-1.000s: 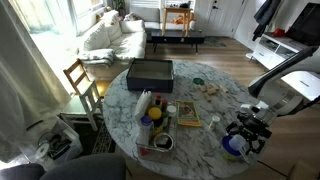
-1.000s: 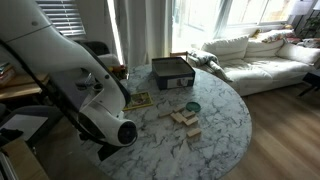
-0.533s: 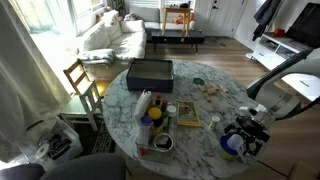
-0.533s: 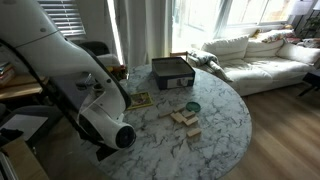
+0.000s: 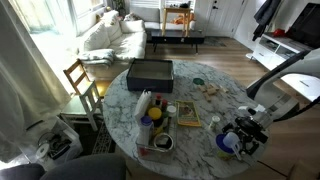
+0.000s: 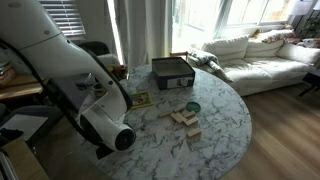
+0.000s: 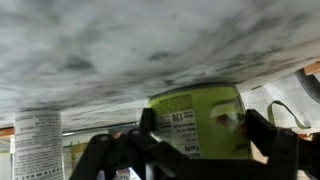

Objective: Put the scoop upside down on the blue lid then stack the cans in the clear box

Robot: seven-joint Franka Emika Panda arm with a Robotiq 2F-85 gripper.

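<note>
In the wrist view a green-labelled can (image 7: pixel 195 125) stands on the marble table (image 7: pixel 120 45), between the two fingers of my gripper (image 7: pixel 203 128). The fingers flank its sides and are closed on it. A white-labelled can (image 7: pixel 38 145) is at the left of that view. In an exterior view the gripper (image 5: pixel 244 134) hangs low over the table's edge, next to a blue round patch (image 5: pixel 231 146). The pale scoop lies over the blue lid there. The clear box (image 5: pixel 160 143) sits at the table's front with something dark in it.
A large dark box (image 5: pixel 150 72) (image 6: pixel 172 72) stands at the far side of the round table. A green lid (image 5: pixel 199 81) (image 6: pixel 192 106), wooden blocks (image 5: pixel 212 92) (image 6: pixel 185 120), a book (image 5: pixel 187 115) and a white bottle (image 5: pixel 143 103) lie between. A chair (image 5: pixel 80 85) stands beside the table.
The arm has barely moved; the gripper has sunk slightly near the blue patch. The blue patch has shifted slightly with it; everything else on the table is still.
</note>
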